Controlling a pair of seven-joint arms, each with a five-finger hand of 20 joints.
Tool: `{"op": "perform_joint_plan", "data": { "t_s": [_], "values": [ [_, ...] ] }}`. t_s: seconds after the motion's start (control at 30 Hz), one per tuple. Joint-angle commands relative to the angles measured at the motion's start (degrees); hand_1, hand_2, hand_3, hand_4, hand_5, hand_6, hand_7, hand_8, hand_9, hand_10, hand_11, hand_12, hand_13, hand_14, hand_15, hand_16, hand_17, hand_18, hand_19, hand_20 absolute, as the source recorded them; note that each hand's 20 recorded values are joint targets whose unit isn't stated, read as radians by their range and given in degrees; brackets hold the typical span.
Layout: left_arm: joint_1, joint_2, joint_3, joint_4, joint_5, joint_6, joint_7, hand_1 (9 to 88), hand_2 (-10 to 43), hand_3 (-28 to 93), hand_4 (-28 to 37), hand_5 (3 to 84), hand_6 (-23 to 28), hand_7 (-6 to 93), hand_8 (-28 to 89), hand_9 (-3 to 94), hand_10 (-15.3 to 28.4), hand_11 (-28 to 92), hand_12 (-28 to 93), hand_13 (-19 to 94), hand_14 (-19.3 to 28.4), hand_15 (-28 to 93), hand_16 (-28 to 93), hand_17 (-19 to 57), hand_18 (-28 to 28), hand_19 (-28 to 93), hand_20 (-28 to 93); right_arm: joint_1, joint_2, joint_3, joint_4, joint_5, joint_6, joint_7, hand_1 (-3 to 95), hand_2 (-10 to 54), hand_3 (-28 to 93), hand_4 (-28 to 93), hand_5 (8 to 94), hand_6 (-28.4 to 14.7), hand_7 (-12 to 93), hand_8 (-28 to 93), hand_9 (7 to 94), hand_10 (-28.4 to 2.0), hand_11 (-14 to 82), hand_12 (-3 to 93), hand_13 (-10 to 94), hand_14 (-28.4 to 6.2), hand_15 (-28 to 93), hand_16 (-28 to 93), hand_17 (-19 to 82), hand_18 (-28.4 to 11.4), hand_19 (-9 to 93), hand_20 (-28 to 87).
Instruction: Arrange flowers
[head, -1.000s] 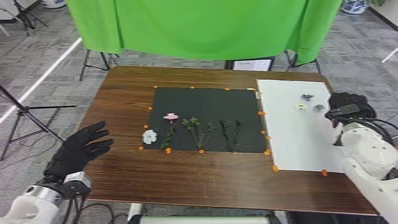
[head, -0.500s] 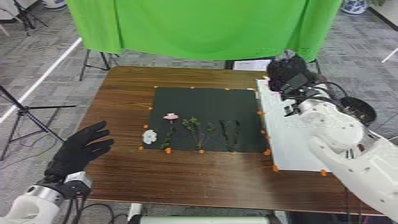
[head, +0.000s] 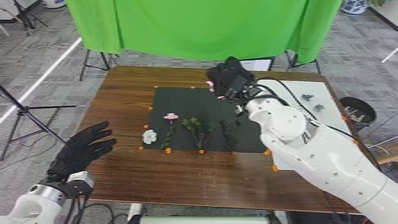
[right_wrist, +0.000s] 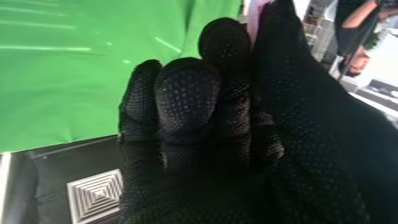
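Note:
Over the far edge of the black mat (head: 191, 98) is my right hand (head: 230, 77), with a pink flower (head: 210, 86) at its side. In the right wrist view my right hand (right_wrist: 191, 130) pinches the pink flower (right_wrist: 256, 14) between thumb and finger; most of it is hidden by the glove. On the mat lie a light pink bloom (head: 171, 116) on a stem, a white flower (head: 149, 136), a green leafy sprig (head: 192, 123) and dark stems (head: 226, 135). Off the mat's near left side, my left hand (head: 80, 149) is open with relaxed fingers.
A white sheet (head: 311, 117) with small blooms (head: 307, 97) lies at the table's right, partly under my right arm. Orange clips (head: 169, 150) line the mat. A green cloth (head: 204, 30) hangs beyond the wooden table (head: 160, 177); a dark bin (head: 357, 111) stands at right.
My right hand has swung from the white sheet's right side, past its far end, leftward to the mat's far edge, carrying the pink flower. The left hand has hardly moved.

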Motion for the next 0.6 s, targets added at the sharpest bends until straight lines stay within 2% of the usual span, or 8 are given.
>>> {"op": "perform_joint_plan", "data": {
  "t_s": [0.03,0.6],
  "values": [
    [-0.2,-0.88,0.08,0.11,0.23,-0.06,-0.40,26.0,-2.3,72,-28.3,30.4,5.9,22.3,-12,25.0,13.5,29,14,23,18.0,43,-5,-7.7,22.4,47,5,1.4,-4.1,-3.4,1.0,-2.4,0.4,-2.2,48.4,-9.5,82,-28,63.5,3.5,56,4,83.1,-5.7,25.6,54.0,72,-4.0,68,32,27,-15.7,72,41],
    [-1.5,-0.71,0.91,0.71,0.48,-0.72,-0.86,26.1,-2.2,72,-28.3,30.5,5.9,22.3,-12,25.6,13.0,29,14,23,18.0,43,-5,-7.7,22.3,47,5,2.6,-6.9,-7.8,4.6,-4.0,2.6,-2.2,48.3,-9.5,82,-28,63.3,3.6,56,4,83.0,-5.6,25.7,53.8,72,-3.9,68,31,27,-15.7,72,41]
  ]
}}
